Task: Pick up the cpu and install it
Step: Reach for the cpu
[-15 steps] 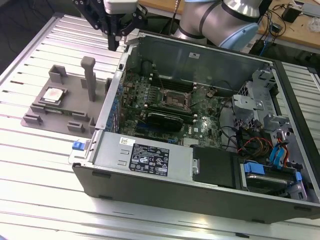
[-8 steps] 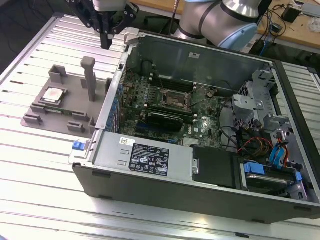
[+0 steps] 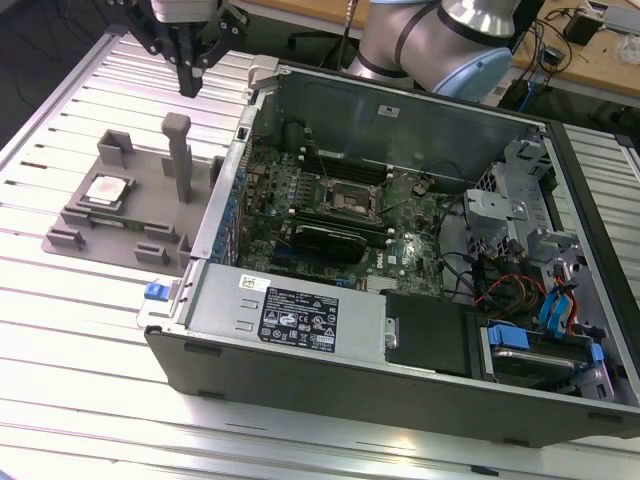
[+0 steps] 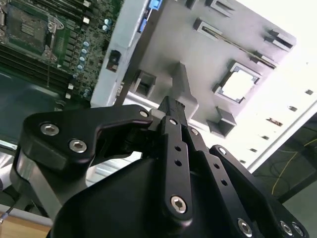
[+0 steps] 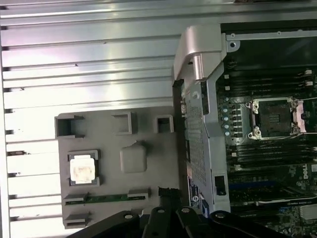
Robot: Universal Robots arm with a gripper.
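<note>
The cpu (image 3: 105, 190) is a small silvery square chip lying flat in a pocket of the grey fixture plate (image 3: 140, 228), on the exterior view's left. Both wrist views look down on the cpu (image 4: 239, 84) (image 5: 81, 168) from well above. My gripper (image 3: 187, 85) hangs high over the table, behind the fixture and apart from the chip. Its black fingers (image 4: 171, 111) are shut together with nothing between them, and the gripper (image 5: 167, 191) shows the same. The black-framed socket (image 3: 350, 197) on the motherboard stands open inside the case, and the socket (image 5: 275, 116) holds no chip.
An open computer case (image 3: 300, 320) lies on the slatted aluminium table (image 3: 60, 340), right of the fixture. A tall grey post (image 3: 178, 155) rises from the fixture near the chip. A green memory stick (image 5: 106, 198) sits in a fixture slot. Cables and drive bays (image 3: 530, 300) crowd the case's right end.
</note>
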